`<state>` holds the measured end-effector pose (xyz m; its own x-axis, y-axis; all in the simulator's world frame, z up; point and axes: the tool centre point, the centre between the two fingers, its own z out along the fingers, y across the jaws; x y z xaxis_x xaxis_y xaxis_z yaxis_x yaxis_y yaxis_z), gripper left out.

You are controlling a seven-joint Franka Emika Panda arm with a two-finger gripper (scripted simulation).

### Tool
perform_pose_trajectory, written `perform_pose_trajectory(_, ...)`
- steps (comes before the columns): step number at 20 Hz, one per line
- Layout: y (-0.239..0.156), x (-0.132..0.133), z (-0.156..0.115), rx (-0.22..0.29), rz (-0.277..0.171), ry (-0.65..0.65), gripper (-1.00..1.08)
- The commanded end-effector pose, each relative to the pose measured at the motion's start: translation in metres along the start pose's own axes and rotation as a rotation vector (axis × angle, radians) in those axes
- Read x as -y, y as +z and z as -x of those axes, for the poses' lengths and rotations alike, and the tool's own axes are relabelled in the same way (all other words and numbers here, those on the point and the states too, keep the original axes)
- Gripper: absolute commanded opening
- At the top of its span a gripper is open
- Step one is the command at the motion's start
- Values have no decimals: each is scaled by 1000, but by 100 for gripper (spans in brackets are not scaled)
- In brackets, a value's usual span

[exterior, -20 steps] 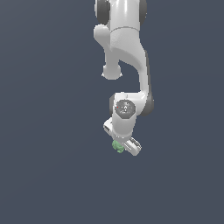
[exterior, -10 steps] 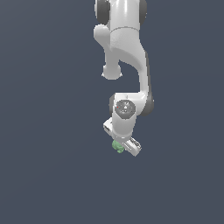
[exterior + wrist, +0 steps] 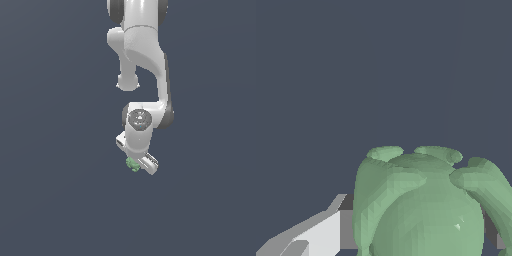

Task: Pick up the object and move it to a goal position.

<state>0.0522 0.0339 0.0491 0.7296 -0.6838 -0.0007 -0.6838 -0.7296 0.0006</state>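
Exterior view: white Panda arm (image 3: 142, 55) reaches down from the top edge over a plain dark grey-blue ground (image 3: 50, 150). Gripper (image 3: 136, 161) at its low end, seen from above, hand body tilted. Small pale green lumpy object (image 3: 132, 164) sits right under the hand, touching it, peeking out toward the exterior view's left of the white finger bar. Fingertips hidden by the hand here. Wrist view: object (image 3: 426, 205) fills the lower part of the frame, bumpy lobes on its upper outline, close against the camera. A white-grey finger (image 3: 321, 235) lies flush beside it; a sliver of the other side shows at the frame edge. Gripper appears closed onto the object, though contact pads are not plainly visible.
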Motion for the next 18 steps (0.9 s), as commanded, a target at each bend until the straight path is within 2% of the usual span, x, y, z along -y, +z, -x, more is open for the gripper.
perform_pose_trajectory(1, -6, -8, 0, -1, -1, 0, -100)
perform_pose_trajectory(8, -32, -46, 4, 0, -1, 1, -100)
perform_pose_trajectory(18, -90, -128, 10, 2, -3, 1, -100)
